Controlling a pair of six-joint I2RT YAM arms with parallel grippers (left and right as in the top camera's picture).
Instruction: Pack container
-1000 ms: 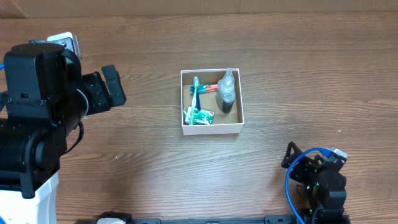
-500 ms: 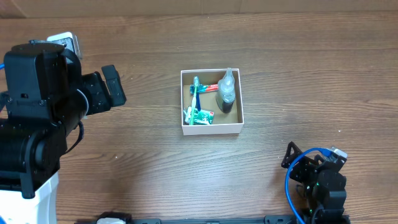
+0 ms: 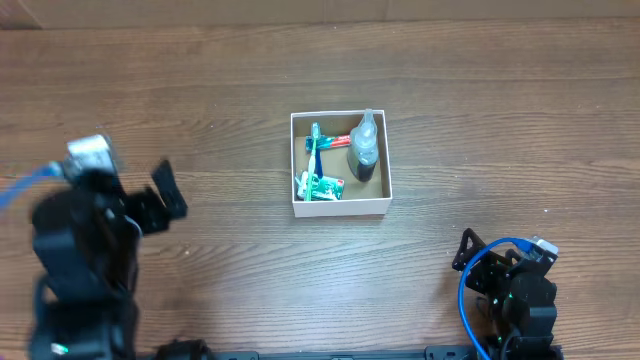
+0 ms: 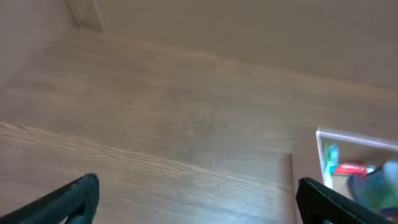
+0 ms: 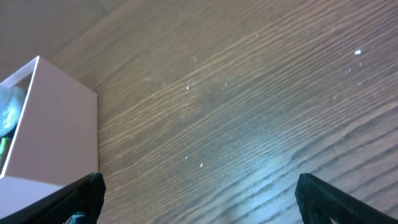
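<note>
what moved: the left arm [image 3: 85, 250] has swung down and back toward the near left edge of the tabletop [image 3: 220, 80] since a moment ago, and it looks blurry from above; the right arm [image 3: 520, 300] and the container [image 3: 340, 207] have stayed where they were
left end effector [image 4: 199, 190]: wide open; its two dark fingers [image 4: 78, 196] sit in the bottom corners of the left wrist view with only bare wood between them; it holds nothing
right end effector [image 5: 199, 190]: wide open too; one dark finger shows in each bottom corner of the right wrist view; it holds nothing
right arm: tucked at the near right corner of the tabletop; a blue cable [image 3: 462, 300] loops beside it; it is well apart from the container
container: a small square box with white walls and brown inside; it sits near the middle of the tabletop, between the two arms; neither arm touches it
inside the container: a teal toothbrush [image 3: 313, 150] lies on the left side; a red and white tube [image 3: 337, 141] lies across the far part; a clear bottle [image 3: 365, 150] lies on the right side; a green and white packet [image 3: 320, 186] sits in the near left corner
left wrist view: the container shows at the right edge, blurry, with colours inside
right wrist view: a white wall of the container fills the left side; bare wood fills the other side
</note>
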